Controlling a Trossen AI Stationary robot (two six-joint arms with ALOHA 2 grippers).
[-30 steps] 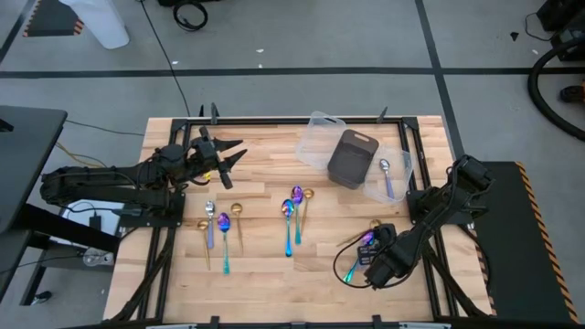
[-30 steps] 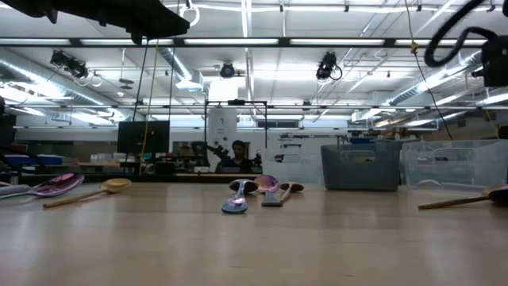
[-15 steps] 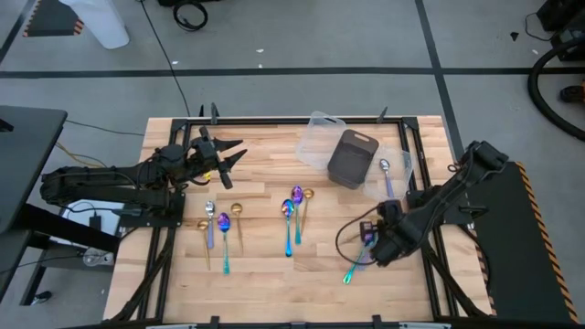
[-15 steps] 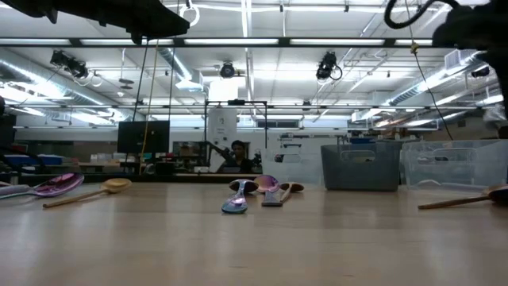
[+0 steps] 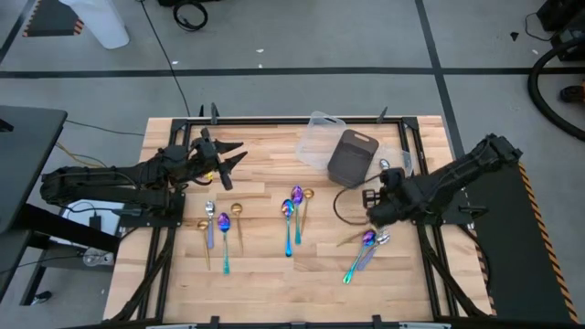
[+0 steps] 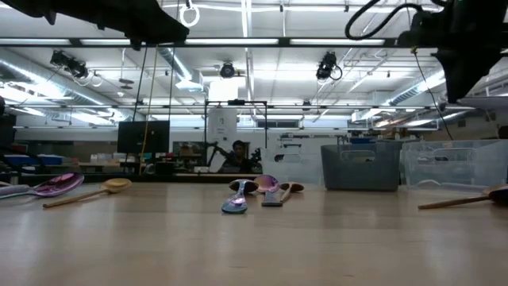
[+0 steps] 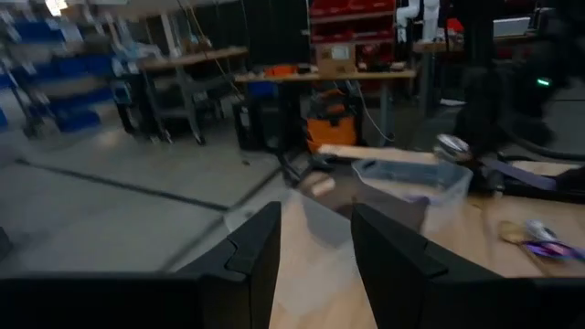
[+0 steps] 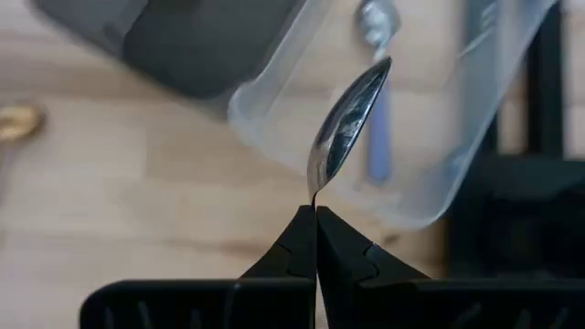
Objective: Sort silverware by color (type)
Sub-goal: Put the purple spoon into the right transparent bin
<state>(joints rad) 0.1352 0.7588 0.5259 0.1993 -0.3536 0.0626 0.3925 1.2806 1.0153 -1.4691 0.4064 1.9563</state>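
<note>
A dark brown-grey bin (image 5: 353, 157) lies on the wooden counter (image 5: 265, 265), between two clear plastic trays (image 5: 316, 137), overlapping both. Beyond the counter, a white jug (image 5: 99, 23) stands on the grey floor (image 5: 302, 37).

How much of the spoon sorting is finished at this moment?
Done: one plain silver spoon lies in the clear plastic tray. In hand: the right gripper pinches a second silver spoon beside that tray. Left: the gold and iridescent spoons and two silver ones on the wooden table. The left gripper waits open.
</note>
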